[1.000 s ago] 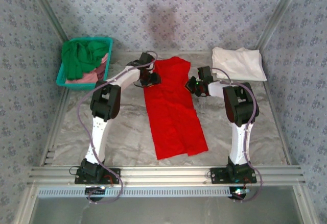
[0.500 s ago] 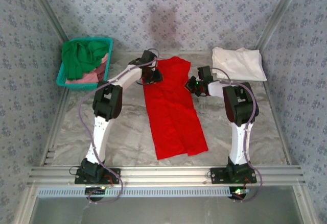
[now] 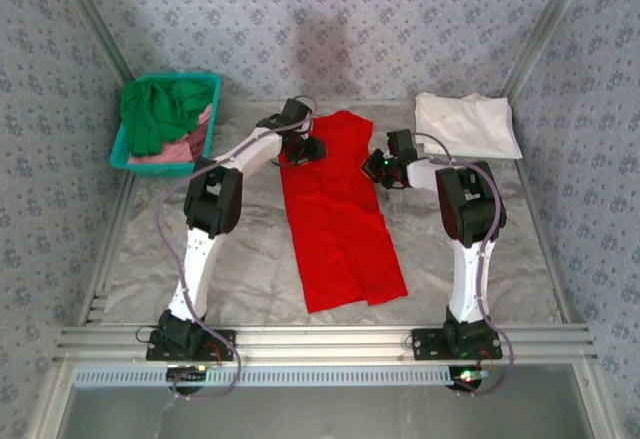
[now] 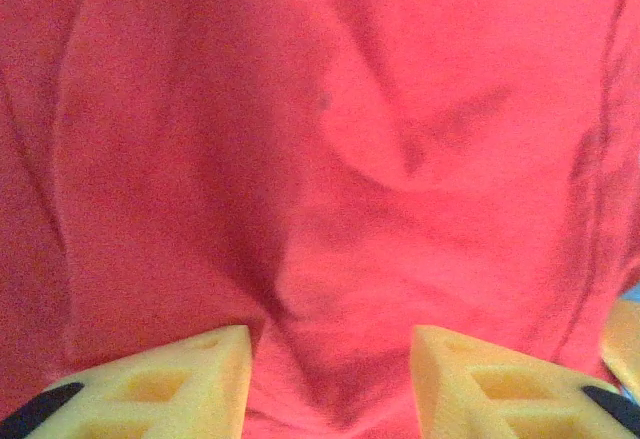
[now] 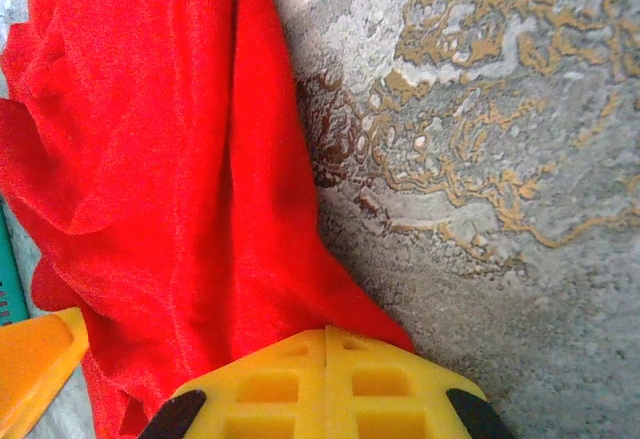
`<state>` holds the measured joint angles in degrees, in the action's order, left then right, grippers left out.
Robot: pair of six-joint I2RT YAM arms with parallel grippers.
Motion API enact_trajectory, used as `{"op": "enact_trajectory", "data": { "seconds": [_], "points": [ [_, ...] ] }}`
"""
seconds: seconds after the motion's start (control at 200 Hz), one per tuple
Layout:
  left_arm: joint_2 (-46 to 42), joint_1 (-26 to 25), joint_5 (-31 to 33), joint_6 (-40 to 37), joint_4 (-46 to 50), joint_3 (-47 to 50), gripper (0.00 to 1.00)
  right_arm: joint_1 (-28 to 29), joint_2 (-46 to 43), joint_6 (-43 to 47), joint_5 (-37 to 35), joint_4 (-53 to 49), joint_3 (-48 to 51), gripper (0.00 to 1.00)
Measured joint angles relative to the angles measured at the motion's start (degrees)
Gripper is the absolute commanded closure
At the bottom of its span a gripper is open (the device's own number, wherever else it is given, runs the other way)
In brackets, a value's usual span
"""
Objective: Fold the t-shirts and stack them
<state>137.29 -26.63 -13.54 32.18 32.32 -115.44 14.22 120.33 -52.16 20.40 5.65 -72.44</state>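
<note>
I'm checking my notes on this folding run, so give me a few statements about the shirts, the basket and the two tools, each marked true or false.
1. The red shirt lies stretched out on the table. True.
2. The white shirt is in the basket. False: it lies on the table at the far right corner; the basket holds a green shirt and a pink shirt.
3. The right tool is shut on the edge of the red shirt. True.
4. The left tool is clamped shut. False: its fingers stand apart over the red cloth.
</note>
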Motion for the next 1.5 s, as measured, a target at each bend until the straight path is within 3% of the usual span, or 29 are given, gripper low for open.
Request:
{"op": "enact_trajectory", "data": {
  "seconds": [0.09, 0.17, 0.3, 0.46, 0.814, 1.149, 1.354, 1.499],
  "points": [
    [0.0, -0.02, 0.31, -0.24, 0.39, 0.57, 0.53, 0.0, 0.07, -0.15, 0.0, 0.15, 0.0, 1.0],
    [0.0, -0.07, 0.31, -0.79, 0.52, 0.44, 0.62, 0.0, 0.11, -0.24, 0.02, 0.22, -0.04, 1.0],
    [0.81, -0.13, -0.09, -1.77, 0.7, -0.92, 0.84, 0.0, 0.11, -0.55, 0.02, 0.24, -0.04, 1.0],
    [0.94, -0.28, 0.11, -2.14, 0.72, -1.2, 1.0, 0.0, 0.11, -0.59, 0.02, 0.24, -0.04, 1.0],
    [0.0, -0.31, 2.34, -2.36, 1.55, -1.27, 1.0, 0.0, 0.37, -1.01, 0.02, 0.5, -0.17, 1.0],
    [-7.76, 0.42, 3.91, -2.34, 0.87, 0.87, 1.0, -0.2, 0.48, -1.03, 0.22, 0.57, -0.24, 1.0],
    [-14.99, 2.21, 3.91, -0.9, -5.99, 15.8, 1.0, -0.28, 0.52, -1.01, 0.46, 0.52, -0.31, 1.0],
    [-13.66, 4.42, 3.26, 0.48, -8.04, 19.08, 1.0, -0.48, 1.57, -1.03, 1.29, 0.28, -1.73, 1.0]
  ]
}}
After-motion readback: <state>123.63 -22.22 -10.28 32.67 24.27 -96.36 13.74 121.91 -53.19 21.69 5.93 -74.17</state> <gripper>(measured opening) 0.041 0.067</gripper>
